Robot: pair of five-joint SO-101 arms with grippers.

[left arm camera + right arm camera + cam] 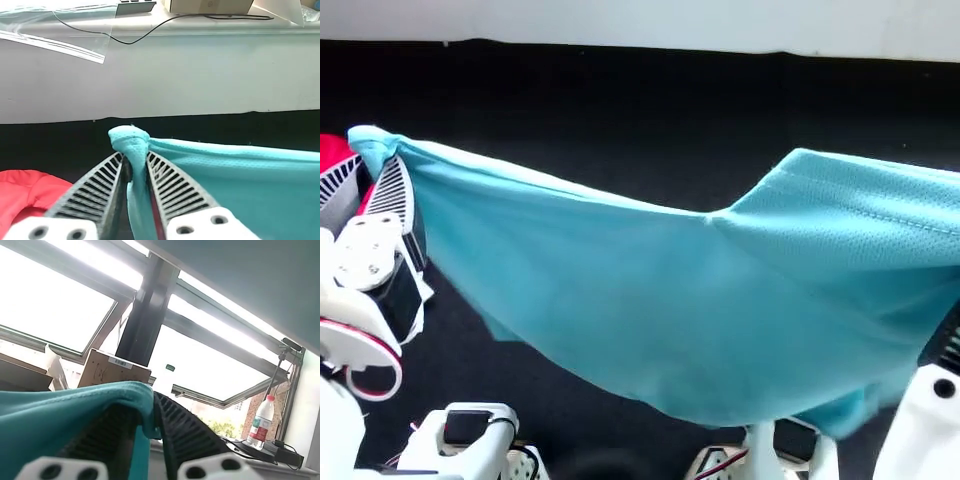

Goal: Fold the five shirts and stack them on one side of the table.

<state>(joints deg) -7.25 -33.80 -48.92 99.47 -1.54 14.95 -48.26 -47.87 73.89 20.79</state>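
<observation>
Daylight pours through the windows (pixel 55 305) above the teal shirt (pixel 60 410), blown out to white glare, and the post (pixel 147 305) between them stands dark against it. In the high view the shirt is evenly lit, with soft shade in its sagging folds; the black desk (pixel 620 110) behind it lies dim

The desk (pixel 650 110) has a black top that runs across the upper half of the high view, up to a white wall (pixel 640 20) along the top edge. At the far left a red shirt (pixel 334 150) lies on it, apparently crumpled and largely hidden.
</observation>
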